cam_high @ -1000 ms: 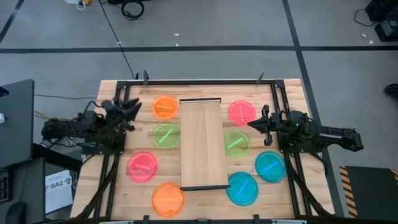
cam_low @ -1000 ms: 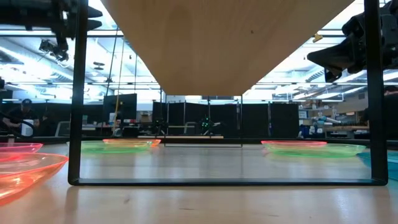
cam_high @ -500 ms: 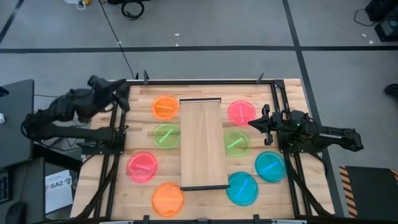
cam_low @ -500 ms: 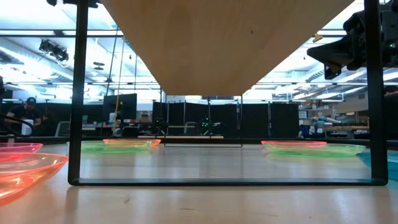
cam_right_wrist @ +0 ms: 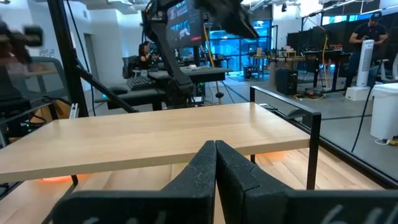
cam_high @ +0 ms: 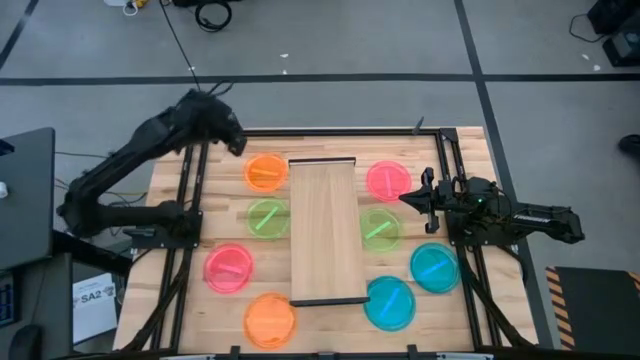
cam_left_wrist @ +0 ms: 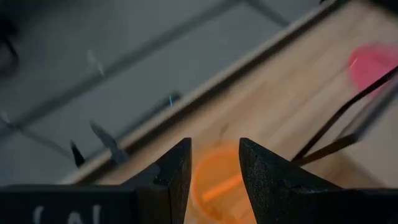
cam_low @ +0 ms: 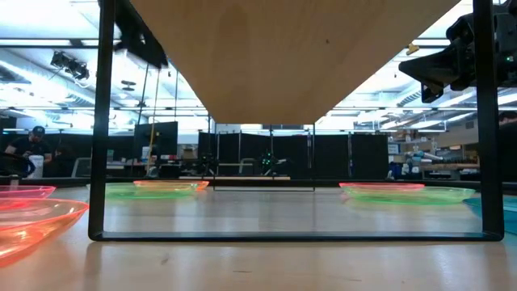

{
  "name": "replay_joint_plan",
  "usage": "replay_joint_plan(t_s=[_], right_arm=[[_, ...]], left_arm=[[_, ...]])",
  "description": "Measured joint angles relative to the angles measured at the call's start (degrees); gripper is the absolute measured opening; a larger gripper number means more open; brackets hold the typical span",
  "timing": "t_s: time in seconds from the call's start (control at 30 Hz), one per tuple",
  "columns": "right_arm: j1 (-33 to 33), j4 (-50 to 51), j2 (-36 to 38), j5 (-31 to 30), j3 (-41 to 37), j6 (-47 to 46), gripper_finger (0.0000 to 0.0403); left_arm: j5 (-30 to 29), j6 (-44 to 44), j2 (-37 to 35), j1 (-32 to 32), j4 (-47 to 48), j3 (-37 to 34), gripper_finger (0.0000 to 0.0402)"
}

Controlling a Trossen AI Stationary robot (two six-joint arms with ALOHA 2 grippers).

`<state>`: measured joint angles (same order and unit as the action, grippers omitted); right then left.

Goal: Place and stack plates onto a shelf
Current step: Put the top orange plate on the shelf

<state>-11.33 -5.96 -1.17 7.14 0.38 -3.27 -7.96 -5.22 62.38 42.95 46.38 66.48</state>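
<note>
Eight plates lie flat on the plank table around the shelf (cam_high: pixel 325 230). To its left are an orange plate (cam_high: pixel 265 172), a green plate (cam_high: pixel 268 218), a pink plate (cam_high: pixel 229 267) and an orange plate (cam_high: pixel 269 318). To its right are a pink plate (cam_high: pixel 387 181), a green plate (cam_high: pixel 379 228) and two cyan plates (cam_high: pixel 434 267) (cam_high: pixel 389 303). My left gripper (cam_high: pixel 232 140) hangs open in the air, above and just left of the far orange plate (cam_left_wrist: pixel 214 180). My right gripper (cam_high: pixel 405 199) waits shut right of the shelf, between the pink and green plates.
The shelf board stands raised on thin dark end frames (cam_low: pixel 101 121), with its top bare (cam_right_wrist: pixel 155 134). Dark rails (cam_high: pixel 190 250) (cam_high: pixel 470 270) run along the table's left and right sides. A monitor (cam_high: pixel 25 195) stands off the left edge. People sit in the room beyond.
My left arm has moved from its place at the table's left edge. It swung toward the far edge and rightward, and now reaches out over the far-left corner beside the far orange plate. No plate has moved.
</note>
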Motion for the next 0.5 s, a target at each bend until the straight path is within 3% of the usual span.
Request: replay_joint_plan(t_s=[0.23,0.5], right_arm=[[0.01,0.0,0.0,0.0,0.0,0.0,0.0014],[0.01,0.0,0.0,0.0,0.0,0.0,0.0014]], left_arm=[[12.3,0.42,15.27,12.28,3.32,0.0,0.0141],[14.22,3.34,27.47,17.15,6.12,-0.01,0.0141]])
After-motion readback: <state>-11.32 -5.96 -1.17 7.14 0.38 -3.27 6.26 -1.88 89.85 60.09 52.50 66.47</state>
